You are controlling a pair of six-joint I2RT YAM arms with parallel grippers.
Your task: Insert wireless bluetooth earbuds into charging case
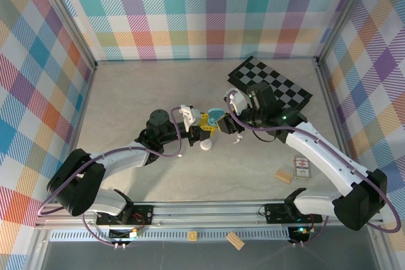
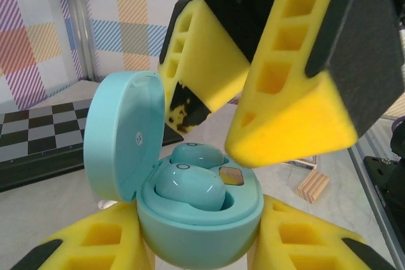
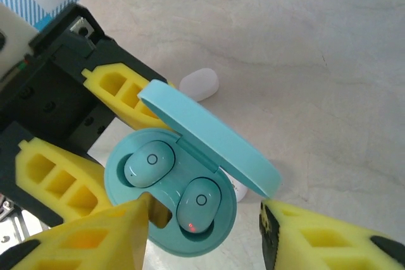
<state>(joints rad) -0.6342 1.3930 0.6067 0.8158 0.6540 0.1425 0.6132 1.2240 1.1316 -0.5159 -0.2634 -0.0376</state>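
Observation:
A light blue charging case stands with its lid swung open, and my left gripper is shut on its body from both sides. Two light blue earbuds sit in its wells; the nearer one shows a small red light. My right gripper hangs just above the case, open, with nothing between its yellow fingers. From above, the case is held over mid-table between the left gripper and the right gripper.
A white oval case lies on the table just below the held case. A checkerboard sits at the back right. A wooden block and a card lie under the right arm.

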